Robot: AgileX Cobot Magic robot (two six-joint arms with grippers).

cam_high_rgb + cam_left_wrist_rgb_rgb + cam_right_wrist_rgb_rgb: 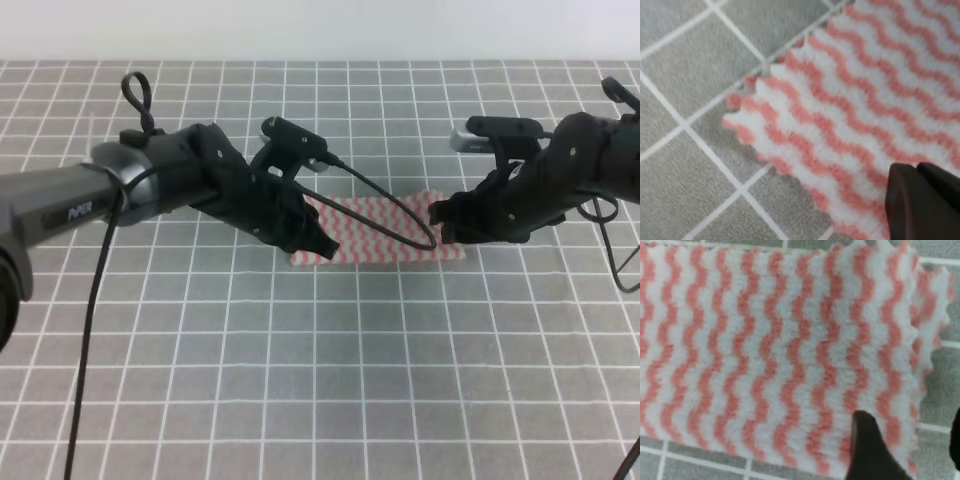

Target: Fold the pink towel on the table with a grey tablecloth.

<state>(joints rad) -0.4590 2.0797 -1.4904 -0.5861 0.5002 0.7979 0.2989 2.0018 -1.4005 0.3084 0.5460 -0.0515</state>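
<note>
Pink towel [385, 240] lies flat mid-table [300, 400], between both arms. Thin fleecy cloth: judged light, floppy, non-slip. Left gripper [318, 243] at 9 o'clock end, right gripper [445, 222] at 3 o'clock end; jaw state cannot tell. Pinch corners at zigzag edge.

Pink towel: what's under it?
The pink towel lies on the grey tablecloth; its white grid runs up to the towel's edges in both wrist views. Whatever lies beneath the towel's middle is covered and can't be seen.
</note>
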